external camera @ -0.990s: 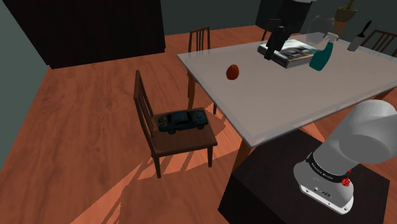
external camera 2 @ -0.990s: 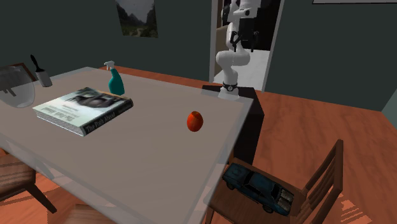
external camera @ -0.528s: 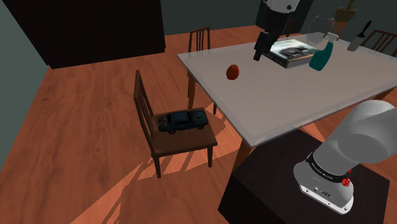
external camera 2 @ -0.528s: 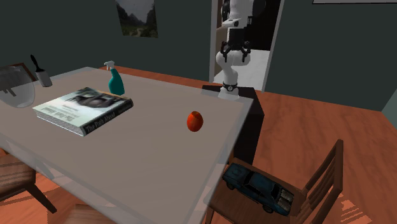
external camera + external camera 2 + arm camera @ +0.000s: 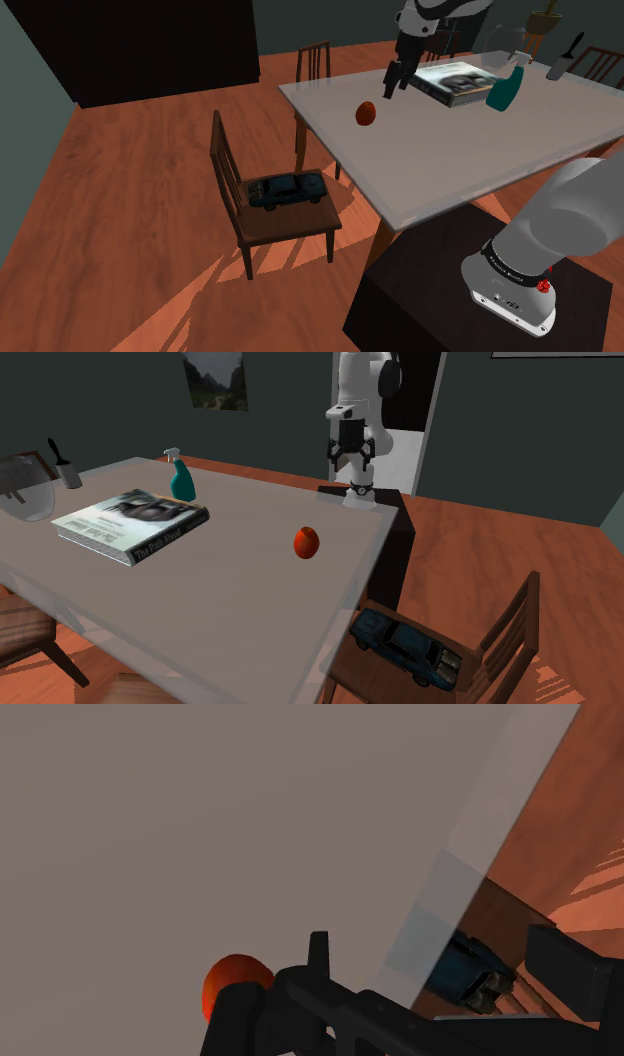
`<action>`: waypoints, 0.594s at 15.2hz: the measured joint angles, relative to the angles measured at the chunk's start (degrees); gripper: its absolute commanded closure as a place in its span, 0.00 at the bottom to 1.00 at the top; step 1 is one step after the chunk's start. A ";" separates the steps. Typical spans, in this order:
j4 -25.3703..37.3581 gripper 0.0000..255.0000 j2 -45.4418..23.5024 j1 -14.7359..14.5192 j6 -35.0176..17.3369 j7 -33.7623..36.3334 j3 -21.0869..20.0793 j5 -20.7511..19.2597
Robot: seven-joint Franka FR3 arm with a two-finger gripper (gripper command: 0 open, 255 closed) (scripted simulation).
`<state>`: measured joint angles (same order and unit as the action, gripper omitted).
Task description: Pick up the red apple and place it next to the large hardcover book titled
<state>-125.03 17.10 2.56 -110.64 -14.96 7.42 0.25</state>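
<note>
A red apple [image 5: 367,113] was seen resting on the grey tabletop [image 5: 450,160], toward the edge that faced a wooden chair [image 5: 232,172]. It lay well apart from the large hardcover book [image 5: 455,82], which was laid flat nearer the opposite edge. Lettering was printed along the book's spine, but it could not be read. A dark picture was shown on the cover.

The black tool [image 5: 392,80] was held in the air over the tabletop, on the side of the apple away from the book. It was near the apple and above it, not touching it. In the second exterior view its two fingers were seen standing apart, with nothing between them. In the wrist view the apple was seen just beside the tool, with the tabletop's edge close by.

A teal spray bottle [image 5: 505,92] stood just beside the book. A dark blue toy car [image 5: 286,188] lay on the chair's seat.
</note>
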 measured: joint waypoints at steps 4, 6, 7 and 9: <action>4.79 0.00 -8.08 0.83 -2.35 -3.31 2.22 1.16; 7.96 0.00 -12.35 1.40 -2.88 -5.15 3.28 1.99; 9.33 0.00 -14.28 1.52 -3.18 -5.63 3.51 2.45; 12.31 0.00 -18.64 2.08 -3.96 -7.18 4.17 3.55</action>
<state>-112.72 -1.55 4.64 -114.60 -22.14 11.59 3.80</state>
